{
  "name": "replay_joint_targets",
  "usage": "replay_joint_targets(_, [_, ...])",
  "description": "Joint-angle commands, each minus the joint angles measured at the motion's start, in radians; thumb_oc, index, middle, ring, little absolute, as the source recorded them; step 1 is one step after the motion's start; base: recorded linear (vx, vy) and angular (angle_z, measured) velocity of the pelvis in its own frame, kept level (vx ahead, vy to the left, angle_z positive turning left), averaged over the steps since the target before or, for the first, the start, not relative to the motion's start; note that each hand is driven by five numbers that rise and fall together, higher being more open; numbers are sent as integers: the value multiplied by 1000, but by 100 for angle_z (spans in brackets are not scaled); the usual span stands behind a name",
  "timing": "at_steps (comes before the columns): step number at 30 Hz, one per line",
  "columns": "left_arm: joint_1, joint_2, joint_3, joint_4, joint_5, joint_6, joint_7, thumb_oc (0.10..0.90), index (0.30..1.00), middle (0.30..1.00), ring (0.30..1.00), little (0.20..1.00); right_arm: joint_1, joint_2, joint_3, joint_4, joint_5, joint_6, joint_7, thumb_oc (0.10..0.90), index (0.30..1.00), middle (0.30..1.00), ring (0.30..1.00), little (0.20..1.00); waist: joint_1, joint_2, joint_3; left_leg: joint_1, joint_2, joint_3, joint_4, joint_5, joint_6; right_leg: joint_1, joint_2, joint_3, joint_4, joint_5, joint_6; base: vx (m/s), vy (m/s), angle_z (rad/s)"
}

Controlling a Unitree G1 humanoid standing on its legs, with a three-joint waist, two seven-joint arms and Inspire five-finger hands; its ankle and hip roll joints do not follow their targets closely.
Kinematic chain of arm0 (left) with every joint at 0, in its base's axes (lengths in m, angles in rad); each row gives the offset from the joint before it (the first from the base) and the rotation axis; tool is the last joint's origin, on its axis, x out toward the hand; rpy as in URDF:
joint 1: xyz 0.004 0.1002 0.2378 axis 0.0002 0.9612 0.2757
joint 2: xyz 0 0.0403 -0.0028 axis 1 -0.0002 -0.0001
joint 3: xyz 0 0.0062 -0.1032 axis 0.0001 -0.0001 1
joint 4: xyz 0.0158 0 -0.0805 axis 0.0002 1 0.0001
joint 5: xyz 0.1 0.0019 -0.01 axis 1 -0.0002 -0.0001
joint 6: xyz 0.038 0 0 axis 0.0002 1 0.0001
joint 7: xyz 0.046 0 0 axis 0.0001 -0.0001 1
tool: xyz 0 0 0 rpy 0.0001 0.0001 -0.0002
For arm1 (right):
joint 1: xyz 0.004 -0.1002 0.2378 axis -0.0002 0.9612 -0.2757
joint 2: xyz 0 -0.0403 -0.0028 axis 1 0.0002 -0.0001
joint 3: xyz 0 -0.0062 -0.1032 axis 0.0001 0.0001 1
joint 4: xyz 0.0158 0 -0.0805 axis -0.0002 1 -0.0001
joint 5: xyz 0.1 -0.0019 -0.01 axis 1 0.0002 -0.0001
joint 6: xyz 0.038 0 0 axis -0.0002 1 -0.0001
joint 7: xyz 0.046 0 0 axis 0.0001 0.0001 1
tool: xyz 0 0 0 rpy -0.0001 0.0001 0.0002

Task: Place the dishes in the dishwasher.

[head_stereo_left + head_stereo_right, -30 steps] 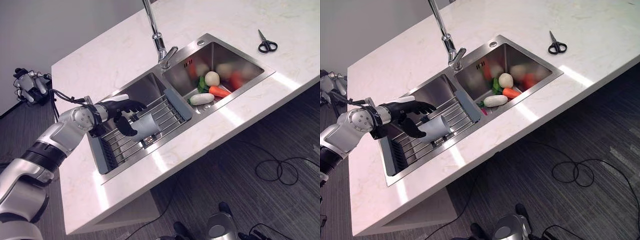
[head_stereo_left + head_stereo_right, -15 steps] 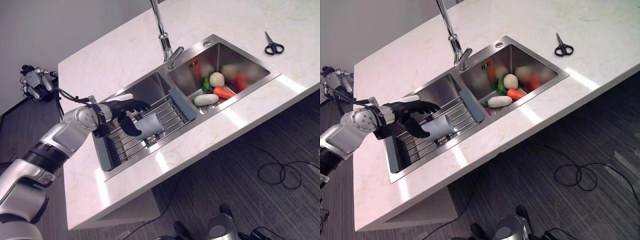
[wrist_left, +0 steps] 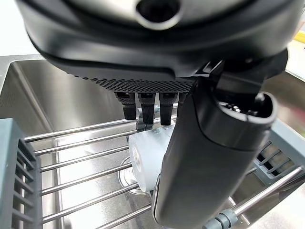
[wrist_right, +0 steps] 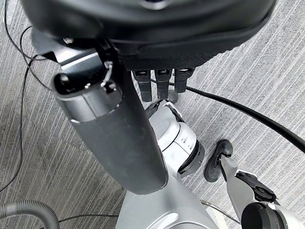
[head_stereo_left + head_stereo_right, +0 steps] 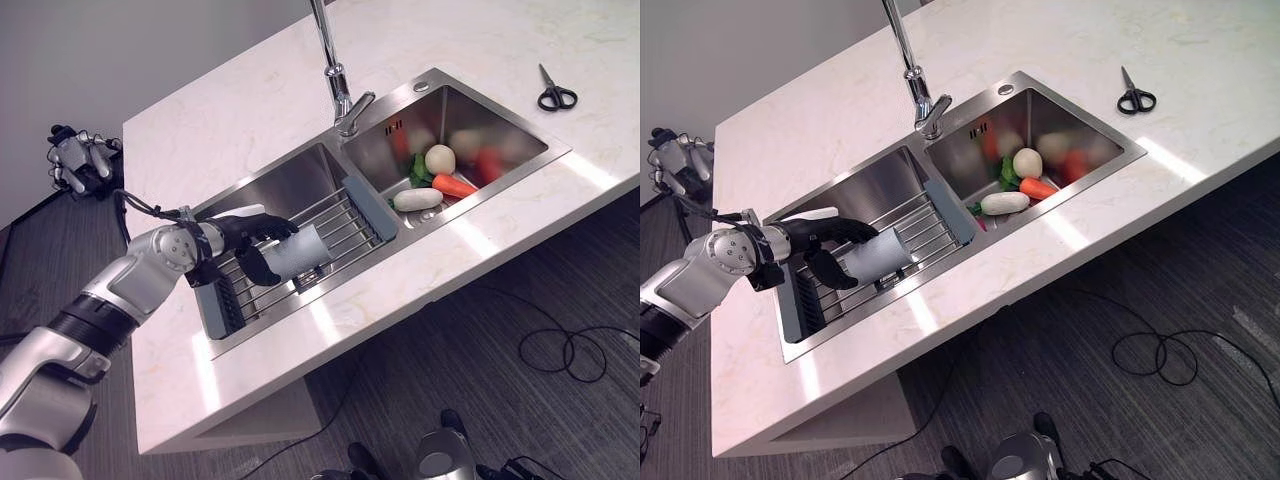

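Observation:
A pale grey cup [image 5: 297,256] lies on its side on the wire drying rack [image 5: 345,222] set in the left sink basin [image 5: 270,185]. My left hand [image 5: 243,236] is over the cup, with fingers reaching across its top and the thumb under its side, but it is still open. The left wrist view shows the cup [image 3: 143,160] past the fingers [image 3: 145,107], resting on the rack bars. My right hand [image 4: 119,133] hangs relaxed over the carpeted floor, holding nothing.
The right basin [image 5: 500,125] holds a carrot [image 5: 455,186], a white radish [image 5: 416,199] and other vegetables. A tall faucet [image 5: 338,85] stands behind the divider. Black scissors [image 5: 557,96] lie on the white counter [image 5: 230,95] at the far right.
My left hand has moved slightly down over the cup, its fingers still open. The camera has shifted, moving the whole scene slightly in the picture.

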Motion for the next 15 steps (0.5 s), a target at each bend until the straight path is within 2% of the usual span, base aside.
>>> replay_joint_targets(1, [-10,15,162,30,1,-21,36,800,900,900,900,900,74,-27,-28,-51,37,-20,9,800,900,900,900,900,-22,16,-64,-29,56,-89,180,-206,-44,-86,-26,14,108,-98,81,0,0,0])
replay_joint_targets(10, [20,-36,198,70,-37,-81,142,800,900,900,900,900,85,-26,-25,-62,32,-24,6,800,900,900,900,900,-37,17,-59,-28,58,-77,180,-205,-46,-94,-32,21,108,-94,85,0,0,0])
replay_joint_targets(15, [32,-59,217,85,-55,-80,149,800,900,900,900,900,91,-26,-25,-61,27,-26,6,800,900,900,900,900,-45,16,-55,-28,61,-71,180,-204,-48,-99,-32,26,108,-92,86,2,-3,-3])
